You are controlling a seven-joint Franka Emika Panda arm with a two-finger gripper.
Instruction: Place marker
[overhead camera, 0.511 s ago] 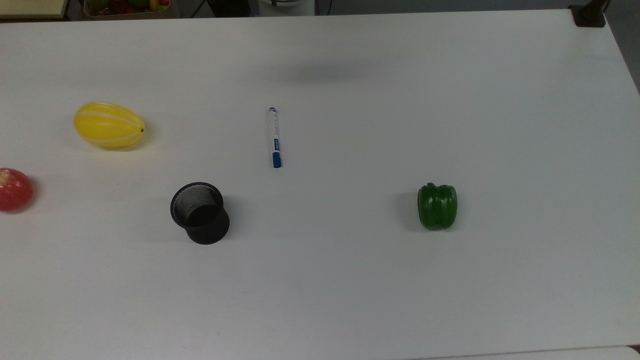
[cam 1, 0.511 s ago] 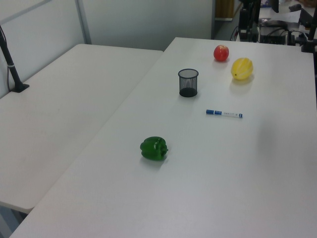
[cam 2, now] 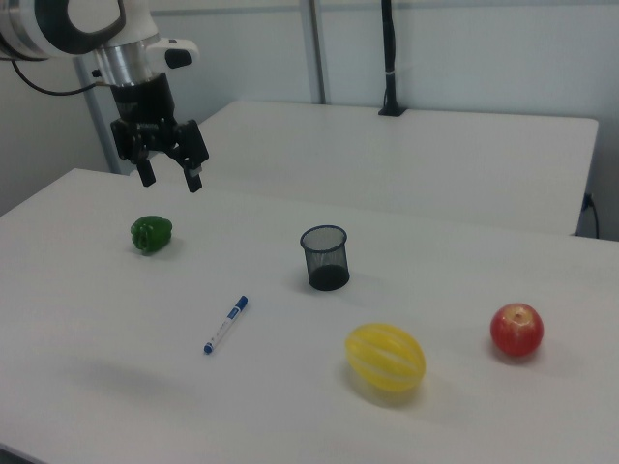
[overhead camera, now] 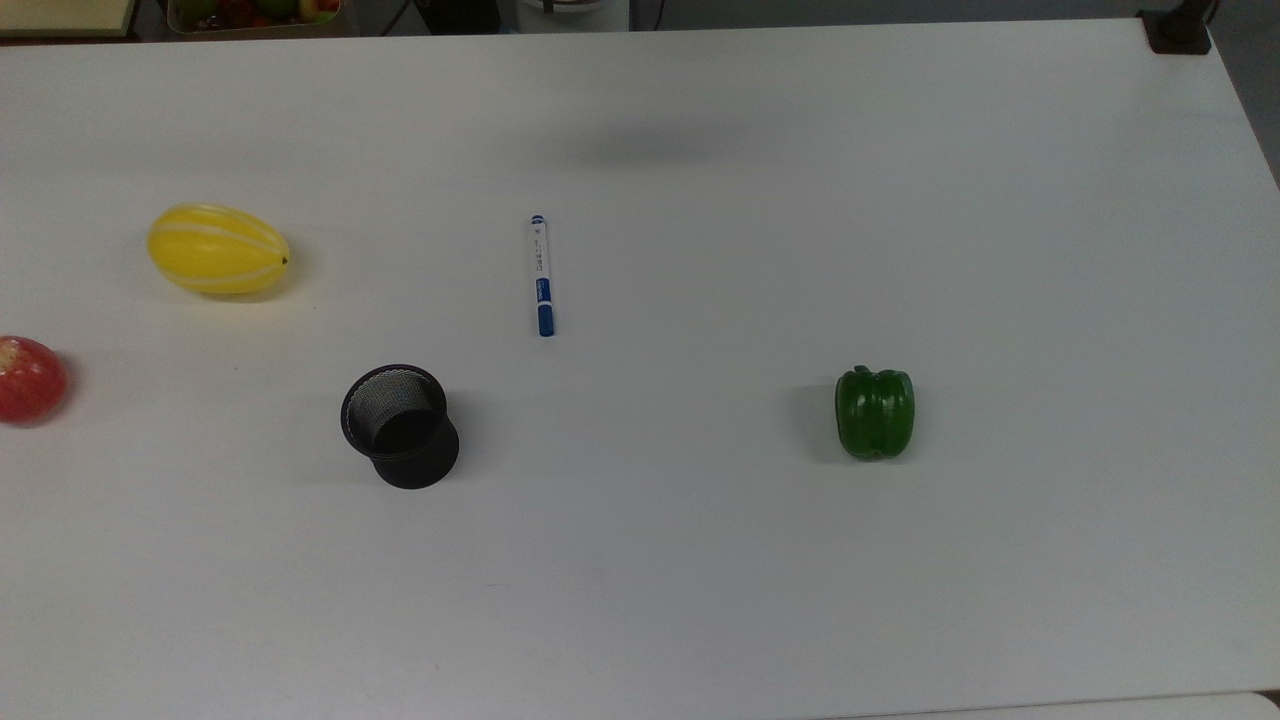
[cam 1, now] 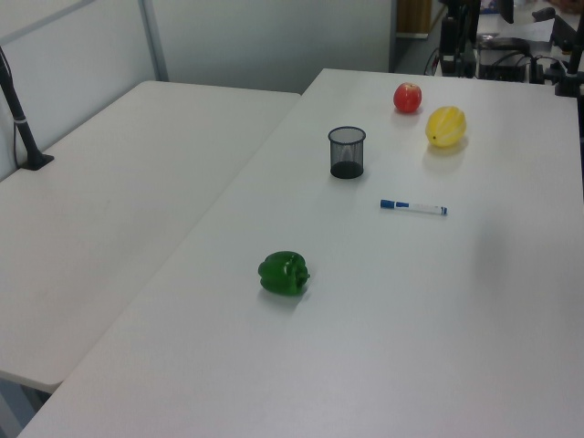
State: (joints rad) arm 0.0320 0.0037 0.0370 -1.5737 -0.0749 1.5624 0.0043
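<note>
Since the earlier top view, the marker (overhead camera: pixel 541 275) has shifted slightly toward the top view's left; the other things lie where they were.

It lies flat on the white table (overhead camera: pixel 700 560), alone, with bare surface all round it. In the top view it runs nearly straight up and down the picture, blue cap at the lower end, between the yellow melon (overhead camera: pixel 218 249) on the top view's left and the green pepper (overhead camera: pixel 875 412) on the top view's right, well apart from both. The black mesh cup (overhead camera: pixel 398 425) stands upright below it and to the top view's left, near but not touching. The red apple (overhead camera: pixel 30 379) sits at the top view's left edge.

In the right view the gripper (cam 2: pixel 169 174) hangs in the air at the upper left of the right view, above the table and above the green pepper (cam 2: pixel 152 234). Its two fingers (cam 2: pixel 194 176) point downward and stand spread apart, with nothing between them. The wrist above them is upright, and the white arm link (cam 2: pixel 68 24) bends away to the right view's left edge. The marker (cam 2: pixel 225 324) lies well apart from it, lower in the right view, between the pepper and the melon (cam 2: pixel 386 358).
</note>
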